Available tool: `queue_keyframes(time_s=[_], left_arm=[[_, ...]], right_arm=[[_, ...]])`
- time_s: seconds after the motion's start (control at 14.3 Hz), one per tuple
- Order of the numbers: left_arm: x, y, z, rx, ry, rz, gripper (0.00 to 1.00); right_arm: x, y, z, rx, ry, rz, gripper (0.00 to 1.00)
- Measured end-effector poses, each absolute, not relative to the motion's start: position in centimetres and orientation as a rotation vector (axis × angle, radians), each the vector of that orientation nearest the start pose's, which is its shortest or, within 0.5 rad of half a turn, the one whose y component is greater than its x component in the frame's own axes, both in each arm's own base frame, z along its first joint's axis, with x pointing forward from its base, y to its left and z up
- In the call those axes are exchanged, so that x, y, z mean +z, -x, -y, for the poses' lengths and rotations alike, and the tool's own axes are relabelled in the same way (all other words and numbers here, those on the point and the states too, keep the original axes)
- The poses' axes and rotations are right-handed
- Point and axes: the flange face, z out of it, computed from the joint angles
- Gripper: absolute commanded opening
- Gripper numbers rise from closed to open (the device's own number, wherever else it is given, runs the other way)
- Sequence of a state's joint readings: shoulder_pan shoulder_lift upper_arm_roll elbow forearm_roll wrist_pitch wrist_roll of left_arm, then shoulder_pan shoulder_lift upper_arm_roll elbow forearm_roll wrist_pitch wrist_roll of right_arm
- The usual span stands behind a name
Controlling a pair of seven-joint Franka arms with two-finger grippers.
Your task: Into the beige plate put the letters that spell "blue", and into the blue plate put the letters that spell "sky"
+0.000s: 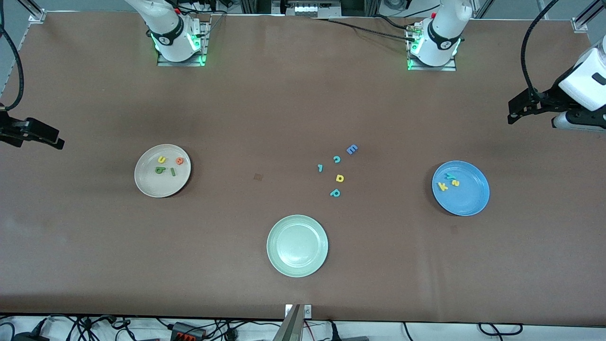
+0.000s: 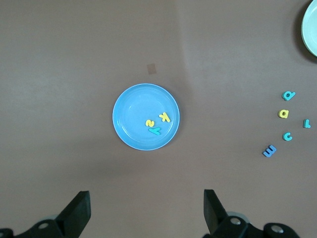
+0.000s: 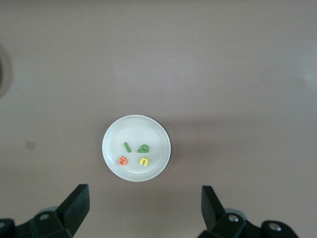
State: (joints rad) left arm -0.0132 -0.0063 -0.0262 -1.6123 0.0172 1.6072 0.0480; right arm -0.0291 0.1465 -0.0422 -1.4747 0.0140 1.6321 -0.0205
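- Beige plate [image 1: 162, 171]: we count b, l, u, e inside.
- Blue plate [image 1: 460, 188]: s, k, y inside.
- Left gripper [image 2: 144, 210], right gripper [image 3: 143, 208]: agape, empty, raised over bare table.
- Risk: teal c [image 1: 336, 159], at the blue plate's nine o'clock, wrongly collected.

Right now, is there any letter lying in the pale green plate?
No, the pale green plate holds nothing, while the loose letters, such as the teal p, lie on the table farther from the front camera.
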Motion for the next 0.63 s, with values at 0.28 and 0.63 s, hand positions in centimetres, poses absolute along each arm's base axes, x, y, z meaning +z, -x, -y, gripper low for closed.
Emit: queue_keyframes(time_s=[0.28,0.63], left_arm=[[61.2,-55.5,2.0,-0.002,3.121,-0.138,1.0],[61.2,-55.5,2.0,-0.002,3.121,-0.137,1.0]], right_arm=[[58.5,-57.0,3.9,0.028,3.153,-0.069,1.0],[58.5,-56.1,3.9,0.052,3.166,-0.066,1.0]])
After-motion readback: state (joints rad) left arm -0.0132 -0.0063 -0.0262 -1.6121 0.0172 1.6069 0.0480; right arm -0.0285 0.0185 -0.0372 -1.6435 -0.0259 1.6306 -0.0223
